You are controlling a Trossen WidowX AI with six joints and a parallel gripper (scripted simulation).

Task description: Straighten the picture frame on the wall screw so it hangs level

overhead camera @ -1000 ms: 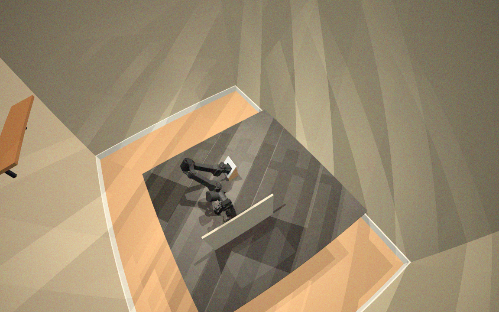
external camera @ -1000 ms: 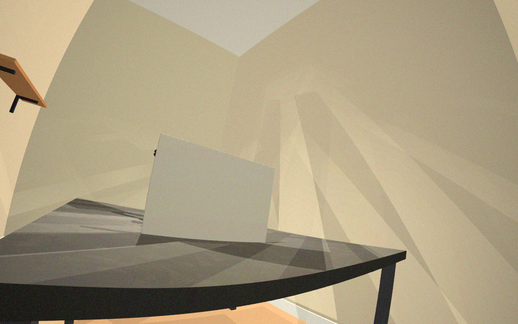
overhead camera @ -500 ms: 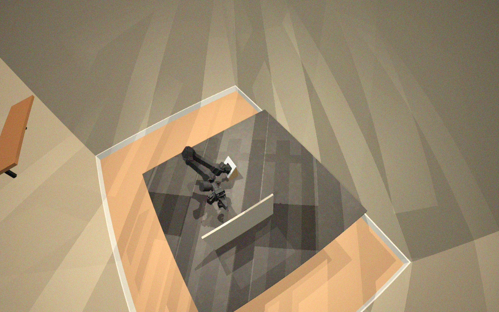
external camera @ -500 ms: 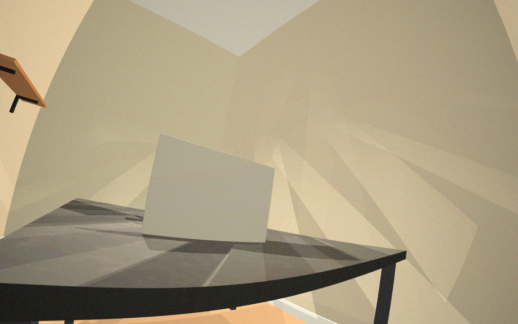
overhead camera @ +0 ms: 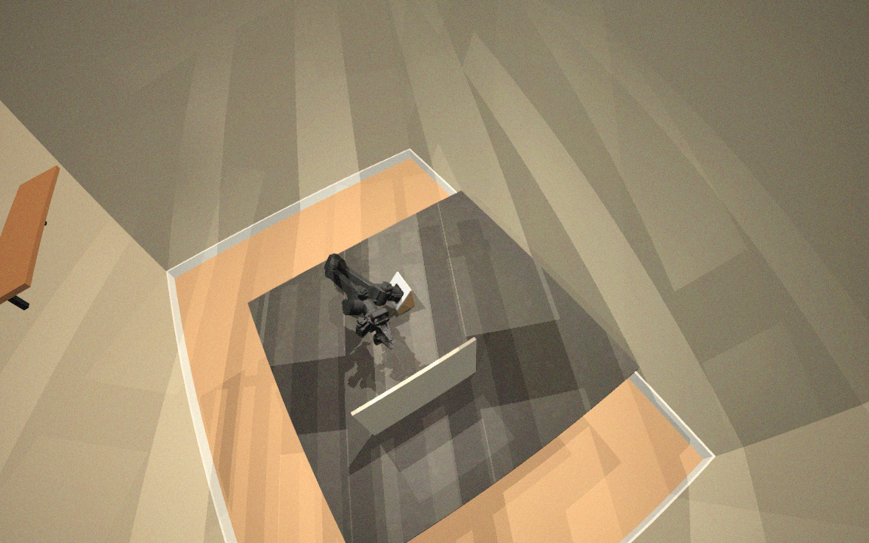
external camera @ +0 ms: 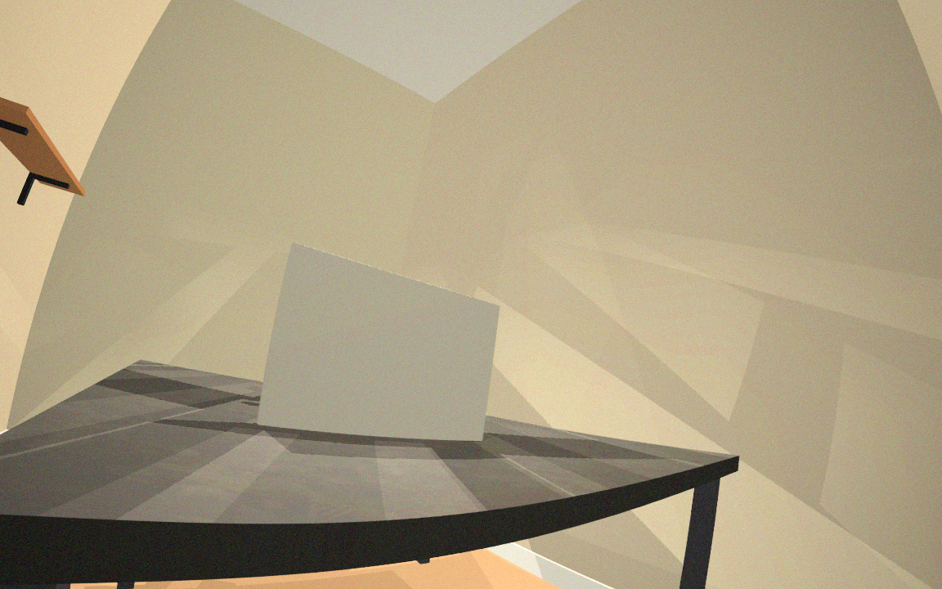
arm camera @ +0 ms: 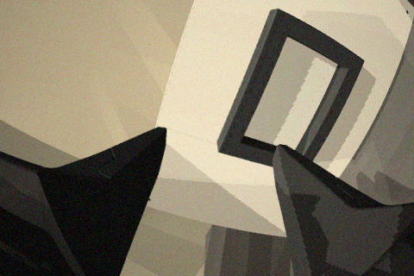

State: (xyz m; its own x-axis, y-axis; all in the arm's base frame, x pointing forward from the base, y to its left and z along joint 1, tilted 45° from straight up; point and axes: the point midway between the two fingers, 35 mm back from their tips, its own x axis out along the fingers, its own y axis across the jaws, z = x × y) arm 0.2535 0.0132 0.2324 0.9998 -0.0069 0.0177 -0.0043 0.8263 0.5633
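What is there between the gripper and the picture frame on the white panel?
Nothing that I can see: the wrist view shows no object between the open gripper and the picture frame. The top view hides the frame.

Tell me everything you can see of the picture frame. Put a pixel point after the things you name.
The picture frame (arm camera: 255, 78) is a dark grey, matte, thick-barred rectangle around a pale inner area, on the cream panel (overhead camera: 417, 394) (external camera: 379, 343) (arm camera: 207, 95). It looks tilted in the wrist view. The open hand's (overhead camera: 385, 342) (arm camera: 221, 138) right-hand finger covers part of its lower bar; contact is unclear.
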